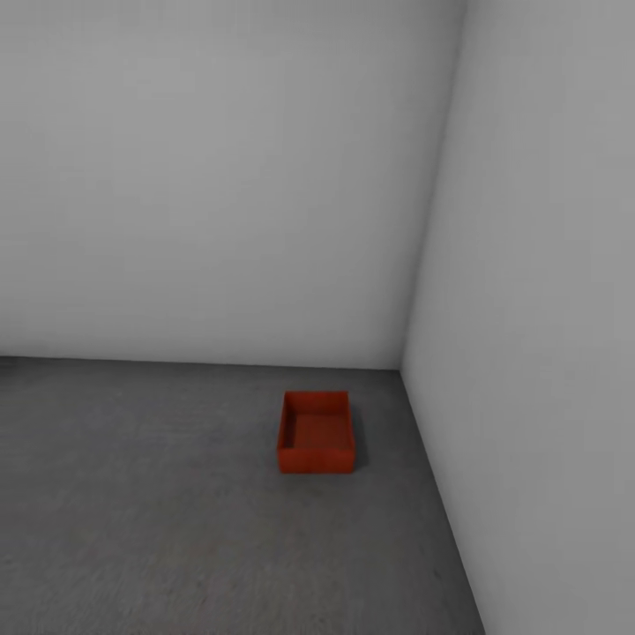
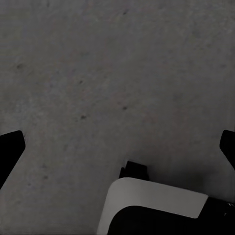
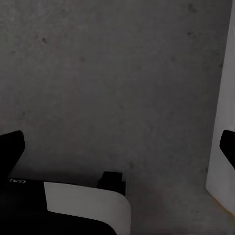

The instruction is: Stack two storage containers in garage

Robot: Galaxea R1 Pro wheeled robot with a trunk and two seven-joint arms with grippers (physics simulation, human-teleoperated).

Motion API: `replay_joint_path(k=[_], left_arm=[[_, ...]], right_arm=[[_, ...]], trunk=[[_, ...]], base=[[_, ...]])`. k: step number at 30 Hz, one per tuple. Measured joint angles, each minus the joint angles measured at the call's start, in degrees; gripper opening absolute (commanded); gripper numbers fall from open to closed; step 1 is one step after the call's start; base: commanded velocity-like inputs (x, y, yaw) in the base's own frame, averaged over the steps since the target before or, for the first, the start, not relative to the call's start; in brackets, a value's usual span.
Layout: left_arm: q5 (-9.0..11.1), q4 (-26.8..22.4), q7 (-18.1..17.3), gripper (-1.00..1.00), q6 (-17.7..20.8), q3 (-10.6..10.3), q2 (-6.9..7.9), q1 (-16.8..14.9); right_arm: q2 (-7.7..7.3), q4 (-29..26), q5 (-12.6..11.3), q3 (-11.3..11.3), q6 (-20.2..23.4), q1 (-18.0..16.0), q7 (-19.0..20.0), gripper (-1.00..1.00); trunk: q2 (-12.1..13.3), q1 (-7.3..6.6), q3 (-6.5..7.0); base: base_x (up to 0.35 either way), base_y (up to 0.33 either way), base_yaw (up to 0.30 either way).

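Note:
One orange-red storage container (image 1: 316, 432) sits upright and lidless on the dark grey concrete floor (image 1: 159, 494) of the garage, close to the corner where two pale walls meet. Nothing lies inside it. My left gripper (image 2: 117, 147) hangs open over bare concrete, its black fingertips (image 2: 10, 147) far apart at the frame edges. My right gripper (image 3: 117, 147) is also open, with only concrete between its fingertips (image 3: 11, 147). Neither gripper is near the container.
The back wall (image 1: 220, 176) and the right wall (image 1: 547, 309) close off the corner. The right wall's pale base (image 3: 223, 122) also runs past my right gripper. Part of the robot's white and black body (image 2: 152, 205) lies below the left gripper.

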Motion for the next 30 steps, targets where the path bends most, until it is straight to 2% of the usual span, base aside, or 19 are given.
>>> replay_joint_path(k=[16, 20, 30], left_arm=[[0.00, 0.00, 0.00, 1.00, 0.00, 0.01, -0.12, 0.00], [0.00, 0.00, 0.01, 1.00, 0.00, 0.01, -0.14, 0.00], [0.08, 0.00, 0.00, 1.00, 0.02, 0.01, -0.23, 0.00]], right_arm=[[0.00, -0.02, 0.00, 0.01, 0.00, 0.00, 0.00, 1.00], [0.00, -0.02, 0.05, 0.02, 0.00, 0.00, 0.01, 1.00], [0.02, -0.02, 0.07, 0.02, 0.00, 0.00, 0.01, 1.00]], trunk=[[6.42, -3.52, 4.38], [8.02, -4.42, 5.48], [8.04, -4.44, 6.42]], base=[[-0.336, 0.000, 0.000], [-0.118, 0.000, 0.000], [-0.013, 0.000, 0.000]])
